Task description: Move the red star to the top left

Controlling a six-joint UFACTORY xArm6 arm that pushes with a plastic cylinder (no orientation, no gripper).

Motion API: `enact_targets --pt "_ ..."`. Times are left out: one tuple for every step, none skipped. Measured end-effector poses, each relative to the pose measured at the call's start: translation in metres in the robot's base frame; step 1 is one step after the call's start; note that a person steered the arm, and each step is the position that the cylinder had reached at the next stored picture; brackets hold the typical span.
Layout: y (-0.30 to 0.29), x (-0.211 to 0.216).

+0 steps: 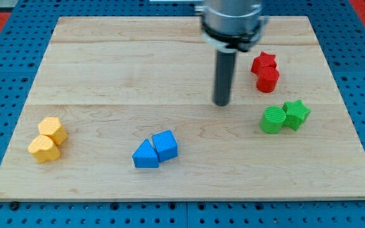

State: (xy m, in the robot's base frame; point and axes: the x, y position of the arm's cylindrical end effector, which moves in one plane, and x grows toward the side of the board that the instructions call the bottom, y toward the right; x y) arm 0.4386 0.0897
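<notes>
The red star (263, 61) lies near the view's upper right on the wooden board (106, 63), touching a red round block (268, 79) just below it. My tip (221, 102) rests on the board to the left of and slightly below the red pair, a short gap away from them. The board's top left corner is far off to the view's left.
A green round block (272, 120) and a green star (296, 114) sit together at the right, below the red pair. A blue triangle (145, 154) and a blue cube-like block (165, 145) lie at bottom centre. Two yellow blocks (48, 139) lie at lower left.
</notes>
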Motion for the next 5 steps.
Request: enact_targets --pt "0.051 -0.031" --pt "0.101 -0.056" --pt "0.119 -0.065" --pt "0.113 -0.041" --pt "0.144 -0.019"
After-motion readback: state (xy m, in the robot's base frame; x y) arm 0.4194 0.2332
